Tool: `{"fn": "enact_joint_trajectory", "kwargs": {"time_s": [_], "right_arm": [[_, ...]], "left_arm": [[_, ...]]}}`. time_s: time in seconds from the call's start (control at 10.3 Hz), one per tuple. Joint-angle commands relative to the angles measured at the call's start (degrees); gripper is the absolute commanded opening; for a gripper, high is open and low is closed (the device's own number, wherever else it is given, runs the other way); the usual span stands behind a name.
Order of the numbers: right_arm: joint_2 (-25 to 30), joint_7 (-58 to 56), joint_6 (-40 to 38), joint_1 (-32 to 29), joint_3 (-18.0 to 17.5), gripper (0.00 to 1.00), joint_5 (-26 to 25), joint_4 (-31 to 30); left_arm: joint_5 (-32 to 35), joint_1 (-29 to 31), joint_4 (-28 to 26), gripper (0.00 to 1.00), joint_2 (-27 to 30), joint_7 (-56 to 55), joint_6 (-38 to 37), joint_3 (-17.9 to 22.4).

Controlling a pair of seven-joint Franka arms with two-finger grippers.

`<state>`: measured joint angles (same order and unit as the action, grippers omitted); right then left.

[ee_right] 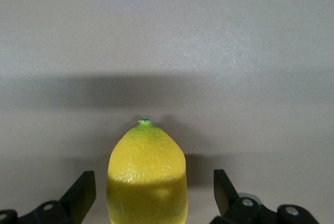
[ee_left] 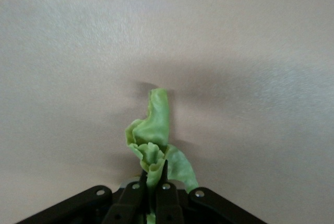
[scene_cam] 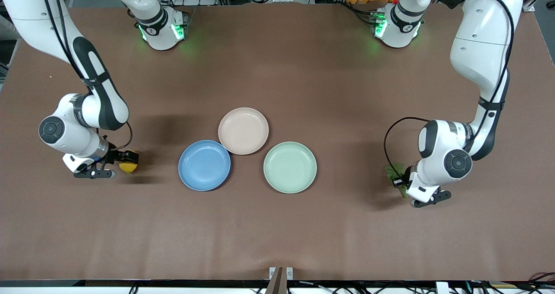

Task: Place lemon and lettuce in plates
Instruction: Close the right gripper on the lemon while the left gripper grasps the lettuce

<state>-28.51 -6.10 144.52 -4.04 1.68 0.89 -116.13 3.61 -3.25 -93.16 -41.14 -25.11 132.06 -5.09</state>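
The yellow lemon (scene_cam: 128, 167) (ee_right: 147, 177) lies on the brown table toward the right arm's end. My right gripper (scene_cam: 126, 160) (ee_right: 154, 182) is down around it and open, one finger on each side with a gap to the peel. The wrinkly green lettuce (scene_cam: 393, 171) (ee_left: 154, 135) lies toward the left arm's end. My left gripper (scene_cam: 401, 182) (ee_left: 153, 169) is shut on its lower part, low at the table. Between the two arms sit the empty blue plate (scene_cam: 204, 165) and the empty beige-pink plate (scene_cam: 243, 130).
An empty mint-green plate (scene_cam: 289, 167) sits beside the blue one, toward the left arm's end and close to the beige-pink plate. The brown table (scene_cam: 277, 233) stretches wide around the plates.
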Motion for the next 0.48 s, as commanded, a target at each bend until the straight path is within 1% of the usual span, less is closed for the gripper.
{"fn": "enact_joint_trajectory", "kwargs": {"time_s": [0.0,0.29,0.39], "right_arm": [[-1.1,-1.0,1.9,-0.5,-0.5,1.0,0.8,-0.1],[-1.2,-0.9,1.9,-0.5,-0.5,0.99,0.8,0.0],[-1.2,-0.9,1.9,-0.5,-0.5,0.9,0.8,0.0]], "left_arm": [[1.9,-0.7,-0.8,0.0,3.0,-2.7,-2.1,-0.4],[1.7,-2.6,-0.6,0.0,5.4,-6.8,-3.7,-0.6],[1.4,-3.6,-0.6,0.0,5.9,-8.3,-4.1,-0.6]]}}
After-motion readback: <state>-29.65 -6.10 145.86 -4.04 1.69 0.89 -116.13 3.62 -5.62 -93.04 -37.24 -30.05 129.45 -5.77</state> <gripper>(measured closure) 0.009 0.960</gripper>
